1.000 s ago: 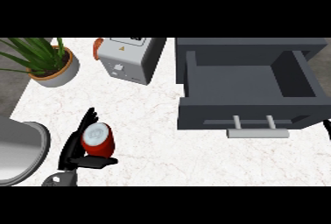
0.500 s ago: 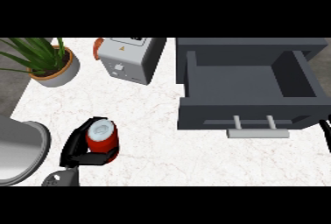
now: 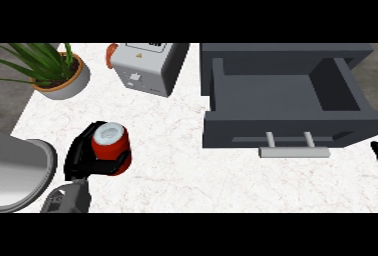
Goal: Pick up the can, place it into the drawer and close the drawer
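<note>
A red can with a pale top stands at the counter's lower left. My left hand is shut on it, with black fingers and thumb curled round its lower body and left side. The dark grey drawer stands pulled open at the right, its inside bare, its pale handle facing me. The can is well to the left of the drawer. Only a black sliver of my right hand shows at the right edge, beside the drawer's front.
A white boxy appliance stands at the back centre, left of the drawer. A potted plant sits at the back left. A large grey rounded object lies at the left edge, close to my left forearm.
My left hand has wrapped round the can, going from fingers spread beside it to curled on it. Can and hand have shifted slightly up.
</note>
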Tool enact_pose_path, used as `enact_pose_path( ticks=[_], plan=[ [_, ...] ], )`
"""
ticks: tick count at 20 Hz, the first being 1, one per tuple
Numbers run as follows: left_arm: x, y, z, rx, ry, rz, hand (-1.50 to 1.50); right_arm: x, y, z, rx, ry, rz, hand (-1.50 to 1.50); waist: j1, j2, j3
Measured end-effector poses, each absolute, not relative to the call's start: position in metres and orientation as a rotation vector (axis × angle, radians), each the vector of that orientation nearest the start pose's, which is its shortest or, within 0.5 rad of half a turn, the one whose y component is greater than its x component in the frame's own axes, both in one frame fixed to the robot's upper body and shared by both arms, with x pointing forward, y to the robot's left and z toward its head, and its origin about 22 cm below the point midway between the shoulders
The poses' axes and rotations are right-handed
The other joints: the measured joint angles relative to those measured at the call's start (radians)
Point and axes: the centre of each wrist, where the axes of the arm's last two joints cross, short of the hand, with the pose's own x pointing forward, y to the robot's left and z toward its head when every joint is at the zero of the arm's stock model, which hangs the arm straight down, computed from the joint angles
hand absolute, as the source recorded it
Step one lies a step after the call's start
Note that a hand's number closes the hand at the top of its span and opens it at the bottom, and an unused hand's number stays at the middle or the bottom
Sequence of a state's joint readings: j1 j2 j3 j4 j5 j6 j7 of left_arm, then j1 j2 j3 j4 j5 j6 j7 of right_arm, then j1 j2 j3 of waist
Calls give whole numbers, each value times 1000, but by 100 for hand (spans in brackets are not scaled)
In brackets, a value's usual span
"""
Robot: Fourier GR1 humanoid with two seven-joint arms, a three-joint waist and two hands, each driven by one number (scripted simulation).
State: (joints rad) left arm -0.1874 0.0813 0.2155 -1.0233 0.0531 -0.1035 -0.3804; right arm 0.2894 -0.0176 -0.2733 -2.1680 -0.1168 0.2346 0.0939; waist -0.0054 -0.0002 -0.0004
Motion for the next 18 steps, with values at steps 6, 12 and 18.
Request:
enact_pose_path(
  ticks=[6, 12, 18],
  plan=[
    [287, 279, -61, 60, -1637, 128, 150, 143, -298, 98, -170, -1818, -35, -150, 1, 0, 0],
    [306, 253, -27, 14, -1674, 78, 150, 144, -295, 97, -176, -1822, -43, -150, 2, -1, 0],
    [320, 220, 26, -6, -1737, 9, 150, 145, -303, 98, -188, -1825, -39, -150, 3, -2, 1]
  ],
)
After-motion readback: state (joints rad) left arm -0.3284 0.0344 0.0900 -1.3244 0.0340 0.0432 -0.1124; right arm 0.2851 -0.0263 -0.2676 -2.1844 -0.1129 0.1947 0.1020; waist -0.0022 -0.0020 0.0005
